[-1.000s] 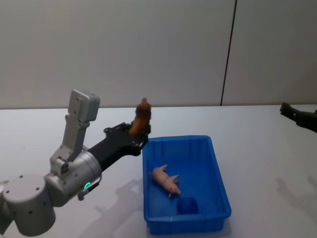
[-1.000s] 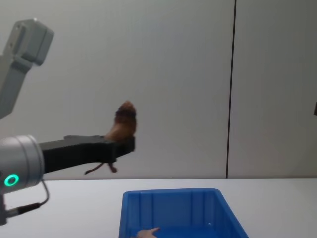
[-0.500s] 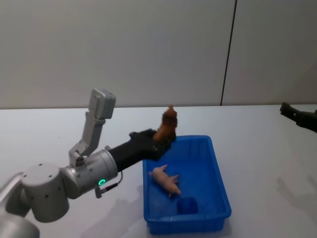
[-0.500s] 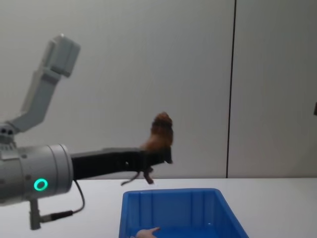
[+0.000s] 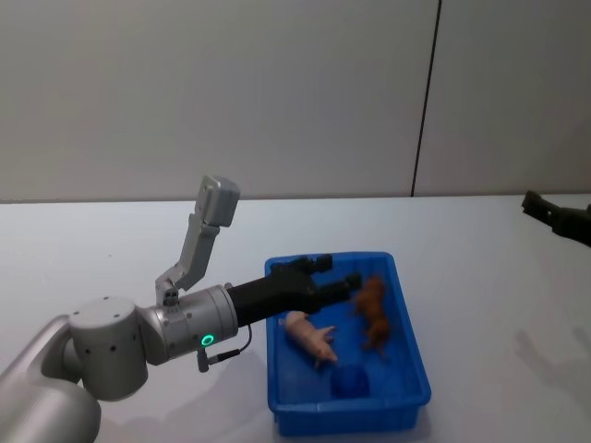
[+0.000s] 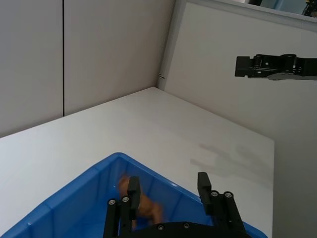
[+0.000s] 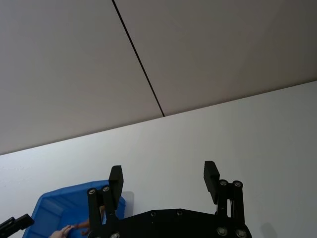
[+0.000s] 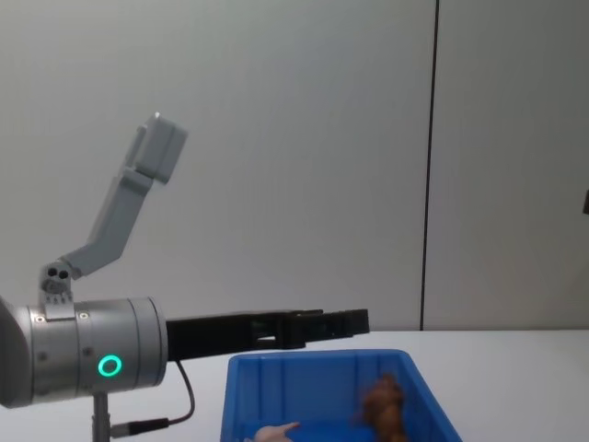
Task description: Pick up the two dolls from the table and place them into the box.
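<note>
Half a second ago my left gripper (image 5: pixel 331 274) was clamped on the reddish-brown doll (image 5: pixel 372 310) above the box's far-left rim; now its fingers are spread apart with nothing between them, and that doll sits inside the box.

From the head view, the white table (image 5: pixel 480 268) fills the lower half of the frame, under a grey wall. My left arm enters from the lower left corner and reaches toward the centre, its black gripper hanging over the upper left part of the box (image 5: pixel 413 355). The blue box sits at lower centre. In it, the reddish-brown doll is toward the right wall, just right of the open fingers and apart from them. The pinkish-beige doll (image 5: pixel 309 334) lies left of it, near the box's middle, below the gripper; the two dolls are near each other but not touching.

In the chest view the arm stretches from the left edge toward centre, the gripper (image 8: pixel 345 321) above the box's far rim (image 8: pixel 313 355); the brown doll (image 8: pixel 384 407) shows at lower centre-right, the pale one (image 8: pixel 269 433) at the bottom edge.

My right gripper (image 5: pixel 557 217) is parked at the right edge, above the table, well away from the box; in the right wrist view its fingers (image 7: pixel 116 178) stand wide apart, empty.
</note>
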`<state>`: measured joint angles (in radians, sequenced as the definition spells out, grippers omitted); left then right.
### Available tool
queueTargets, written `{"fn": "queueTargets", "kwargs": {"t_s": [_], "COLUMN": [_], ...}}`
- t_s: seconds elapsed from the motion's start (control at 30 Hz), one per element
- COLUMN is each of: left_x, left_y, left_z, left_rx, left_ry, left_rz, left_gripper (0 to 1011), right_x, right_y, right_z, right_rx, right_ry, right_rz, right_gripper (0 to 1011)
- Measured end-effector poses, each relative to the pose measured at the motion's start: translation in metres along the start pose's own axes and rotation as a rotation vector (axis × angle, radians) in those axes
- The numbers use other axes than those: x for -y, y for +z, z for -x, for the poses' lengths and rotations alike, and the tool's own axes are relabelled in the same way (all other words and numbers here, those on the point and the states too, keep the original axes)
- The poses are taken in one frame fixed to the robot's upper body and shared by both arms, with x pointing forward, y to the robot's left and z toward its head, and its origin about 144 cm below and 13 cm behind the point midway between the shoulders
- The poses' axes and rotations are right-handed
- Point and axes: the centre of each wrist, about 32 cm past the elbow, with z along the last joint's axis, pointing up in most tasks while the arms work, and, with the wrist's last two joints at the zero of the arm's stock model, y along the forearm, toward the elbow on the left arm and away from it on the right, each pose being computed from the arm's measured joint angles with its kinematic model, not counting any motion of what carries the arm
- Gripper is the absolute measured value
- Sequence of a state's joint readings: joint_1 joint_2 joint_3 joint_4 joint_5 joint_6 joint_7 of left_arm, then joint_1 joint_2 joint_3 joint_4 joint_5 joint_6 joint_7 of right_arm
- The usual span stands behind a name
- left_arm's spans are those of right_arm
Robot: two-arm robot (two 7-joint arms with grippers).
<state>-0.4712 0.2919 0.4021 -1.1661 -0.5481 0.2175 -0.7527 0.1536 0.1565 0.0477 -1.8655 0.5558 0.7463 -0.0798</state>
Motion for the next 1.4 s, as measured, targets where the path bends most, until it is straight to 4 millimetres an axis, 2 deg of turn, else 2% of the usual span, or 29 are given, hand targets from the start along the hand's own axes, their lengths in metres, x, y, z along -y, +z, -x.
{"fn": "queueTargets", "kwargs": {"t_s": [0.1, 0.13, 0.2, 0.3, 0.37, 0.97, 1.4], "left_x": [0.001, 0.002, 0.002, 0.002, 0.001, -0.017, -0.034], "left_y": [0.0, 0.0, 0.0, 0.002, 0.003, 0.022, 0.039], "left_z": [-0.002, -0.002, -0.002, -0.001, 0.0, 0.021, 0.043], "left_rx": [-0.006, -0.007, -0.005, 0.008, 0.017, 0.191, 0.364], "left_ry": [-0.01, -0.011, -0.011, -0.009, -0.004, 0.131, 0.287], "left_rz": [-0.002, -0.002, 0.0, 0.013, 0.021, 0.164, 0.298], "left_gripper": [770, 825, 861, 974, 1001, 1001, 1001], "right_x": [0.0, 0.0, 0.0, 0.0, 0.0, 0.0, -0.004], "right_y": [0.0, 0.0, 0.0, 0.0, 0.0, -0.001, -0.02], "right_z": [0.0, 0.0, 0.0, 0.0, 0.0, 0.0, 0.002], "right_rx": [0.0, 0.0, 0.0, 0.0, 0.0, 0.004, 0.075], "right_ry": [0.0, 0.0, 0.0, 0.0, 0.0, 0.001, 0.011], "right_rz": [0.0, 0.0, 0.0, 0.0, 0.0, -0.004, -0.07], "right_gripper": [1001, 1001, 1001, 1001, 1001, 1001, 1001]}}
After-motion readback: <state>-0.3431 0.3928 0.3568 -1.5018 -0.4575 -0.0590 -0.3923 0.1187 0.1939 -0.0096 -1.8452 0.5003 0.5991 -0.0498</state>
